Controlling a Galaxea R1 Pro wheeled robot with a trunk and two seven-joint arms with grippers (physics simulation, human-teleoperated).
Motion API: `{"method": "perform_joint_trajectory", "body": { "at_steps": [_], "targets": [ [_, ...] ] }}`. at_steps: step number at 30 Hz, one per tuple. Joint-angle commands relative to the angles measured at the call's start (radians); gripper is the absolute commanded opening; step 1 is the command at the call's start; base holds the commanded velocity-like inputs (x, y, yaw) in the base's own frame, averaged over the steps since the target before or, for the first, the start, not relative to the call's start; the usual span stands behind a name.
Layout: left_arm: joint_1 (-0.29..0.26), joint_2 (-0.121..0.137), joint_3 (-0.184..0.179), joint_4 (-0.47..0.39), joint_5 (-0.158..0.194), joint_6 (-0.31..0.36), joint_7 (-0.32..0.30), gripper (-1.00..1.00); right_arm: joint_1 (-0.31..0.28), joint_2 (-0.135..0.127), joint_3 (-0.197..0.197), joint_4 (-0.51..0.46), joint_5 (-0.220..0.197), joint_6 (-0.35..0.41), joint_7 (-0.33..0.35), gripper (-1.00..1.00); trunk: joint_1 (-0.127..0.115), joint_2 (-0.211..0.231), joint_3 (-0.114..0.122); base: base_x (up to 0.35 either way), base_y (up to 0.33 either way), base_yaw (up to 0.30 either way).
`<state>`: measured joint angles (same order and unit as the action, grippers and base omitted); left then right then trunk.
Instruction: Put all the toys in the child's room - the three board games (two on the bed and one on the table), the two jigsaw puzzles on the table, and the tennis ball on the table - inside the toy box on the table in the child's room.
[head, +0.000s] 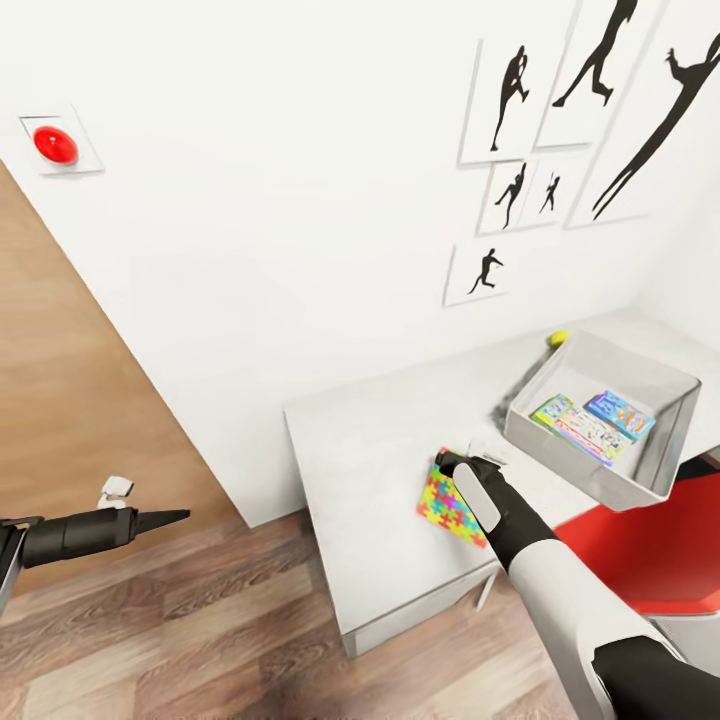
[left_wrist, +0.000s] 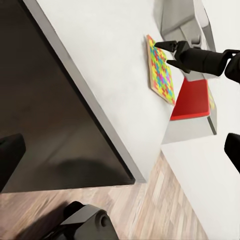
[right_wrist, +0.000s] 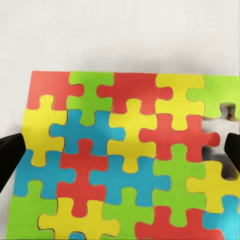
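Right fingers (head: 447, 462), spread over the jigsaw puzzle (head: 452, 507) at the desk's (head: 370, 460) six-o'clock edge, risk nudging it off; left fingers (head: 165, 518) spread wide apart.

one jigsaw puzzle (head: 452, 503) on the table (head: 370, 470), one toy box (head: 668, 442), two board games (head: 590, 420) inside, one tennis ball (head: 558, 338)

1. The place was a room in a home, most likely a child's bedroom or playroom.
2. Black sports silhouettes in white frames (head: 520, 100) hung on the white wall (head: 300, 200).
3. A pale desk top (head: 380, 450) carried a jigsaw puzzle (head: 450, 500) and a grey toy box (head: 600, 420) holding colourful game boxes (head: 595, 420).
4. The floor (head: 200, 620) was wood plank, with a red seat (head: 650, 550) beside the desk.
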<state>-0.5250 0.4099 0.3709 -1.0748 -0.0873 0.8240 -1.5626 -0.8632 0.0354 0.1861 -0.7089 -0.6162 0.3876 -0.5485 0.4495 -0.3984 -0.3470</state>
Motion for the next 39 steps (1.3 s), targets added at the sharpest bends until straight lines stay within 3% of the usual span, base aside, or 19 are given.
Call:
{"method": "perform_joint_trajectory", "body": {
  "at_steps": [1, 39],
  "targets": [
    [-0.001, 0.000, 0.002, -0.001, -0.009, 0.010, -0.008, 1.00, 0.000, 0.000, 0.002, 0.045, -0.028, -0.001, -0.007, 1.00, 0.001, -0.002, -0.002, -0.157, 0.166, 0.000],
    [-0.001, 0.001, 0.002, -0.001, -0.009, 0.012, -0.008, 1.00, 0.001, 0.003, 0.003, 0.040, -0.028, -0.001, -0.007, 1.00, 0.001, -0.002, -0.003, -0.094, 0.131, 0.000]
  ]
}}
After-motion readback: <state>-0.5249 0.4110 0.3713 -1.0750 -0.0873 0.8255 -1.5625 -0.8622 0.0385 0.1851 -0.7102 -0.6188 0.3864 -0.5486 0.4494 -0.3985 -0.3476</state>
